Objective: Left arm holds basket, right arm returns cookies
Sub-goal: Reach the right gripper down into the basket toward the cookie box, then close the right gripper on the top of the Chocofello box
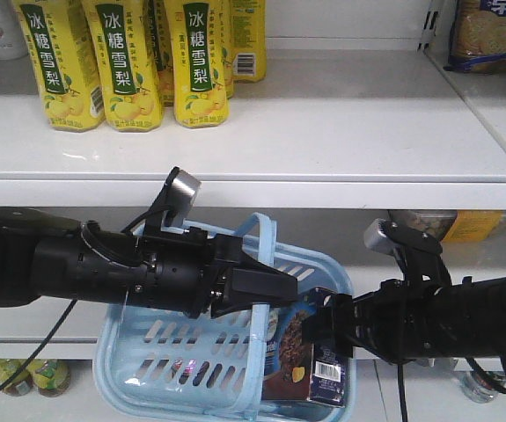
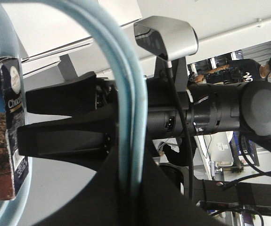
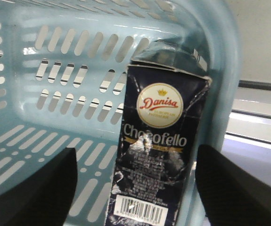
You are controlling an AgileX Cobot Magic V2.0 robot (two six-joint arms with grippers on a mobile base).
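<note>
Cookies [image 3: 156,155] seemingly loose between parted jaws

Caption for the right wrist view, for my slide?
Cookies standing in the basket corner, between the right arm's open fingers, not yet gripped.

Basket [image 2: 135,103] hoop up mid-frame. R gripper [image 2: 23,121] in from right, jaws apart, tips just beside cookies [image 2: 3,127] at left.

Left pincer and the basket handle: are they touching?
Touching. In the front view the left pincer is shut on the handle, and the basket hangs from it.
</note>
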